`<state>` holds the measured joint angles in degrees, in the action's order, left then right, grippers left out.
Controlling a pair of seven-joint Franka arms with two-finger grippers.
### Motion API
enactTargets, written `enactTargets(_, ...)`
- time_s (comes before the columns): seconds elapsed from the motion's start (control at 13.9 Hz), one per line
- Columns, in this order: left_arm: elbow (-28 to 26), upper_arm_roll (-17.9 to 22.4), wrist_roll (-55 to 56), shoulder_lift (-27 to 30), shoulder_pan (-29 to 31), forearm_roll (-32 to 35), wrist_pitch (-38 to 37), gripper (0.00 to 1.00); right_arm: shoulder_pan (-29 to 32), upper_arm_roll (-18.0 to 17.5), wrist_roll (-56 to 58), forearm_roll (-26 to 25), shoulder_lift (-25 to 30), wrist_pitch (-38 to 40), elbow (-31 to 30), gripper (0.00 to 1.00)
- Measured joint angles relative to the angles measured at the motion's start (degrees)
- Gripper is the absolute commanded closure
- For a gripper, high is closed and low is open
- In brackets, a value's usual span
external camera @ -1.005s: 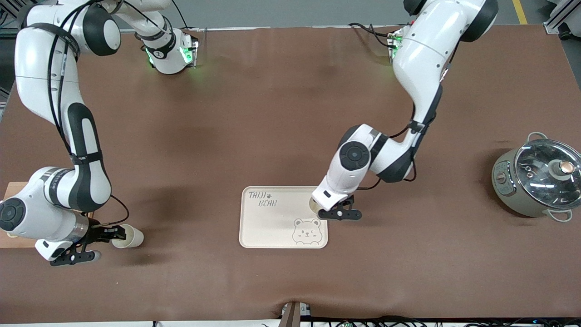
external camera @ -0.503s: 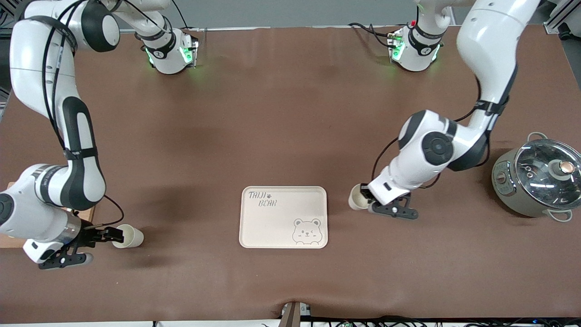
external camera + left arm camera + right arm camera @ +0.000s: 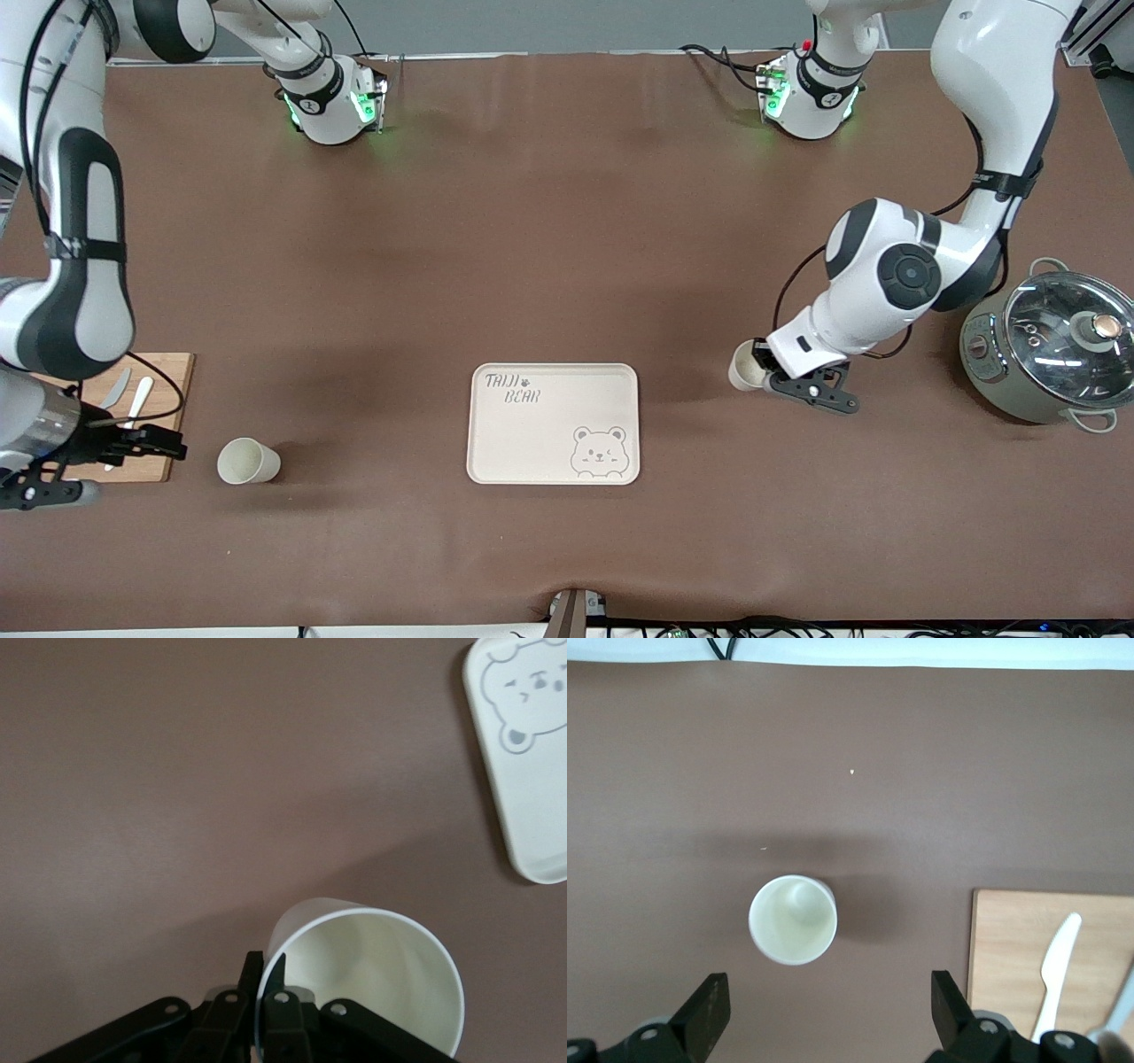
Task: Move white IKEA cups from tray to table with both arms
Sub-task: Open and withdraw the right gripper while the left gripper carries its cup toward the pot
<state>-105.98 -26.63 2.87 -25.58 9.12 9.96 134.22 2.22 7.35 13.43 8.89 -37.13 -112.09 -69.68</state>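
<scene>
One white cup (image 3: 248, 462) stands upright on the brown table, between the wooden board and the bear-print tray (image 3: 549, 443); it also shows in the right wrist view (image 3: 793, 919). My right gripper (image 3: 133, 447) is open and empty over the board's edge, apart from that cup; in the right wrist view the right gripper (image 3: 828, 1014) has its jaws spread wide. My left gripper (image 3: 764, 370) is shut on the rim of the second white cup (image 3: 742, 365), tilted in the air over bare table between the tray and the pot. In the left wrist view the left gripper (image 3: 266, 979) pinches the wall of that cup (image 3: 372, 970).
A wooden board (image 3: 173, 377) with a white knife and a blue-grey one lies at the right arm's end, also in the right wrist view (image 3: 1010, 948). A grey pot with a glass lid (image 3: 1050, 350) stands at the left arm's end. The tray's corner shows in the left wrist view (image 3: 532, 771).
My right gripper let go of its cup and drew back over the board. My left gripper carried its cup from the tray's corner toward the pot.
</scene>
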Motion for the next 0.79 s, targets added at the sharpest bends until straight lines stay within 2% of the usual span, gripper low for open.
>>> enactTargets(0.36,-5.0,0.1,-0.2,-1.5,2.1,2.9,9.5,1.0,-0.4,0.0,-3.4,-0.2,6.5,9.7,0.1,0.0)
enactTargets(0.79,-5.4,0.2,-0.2,-5.7,2.6,4.6,15.3,1.0,-0.9,-0.1,-8.5,-0.3,14.4,20.0,0.1,0.0)
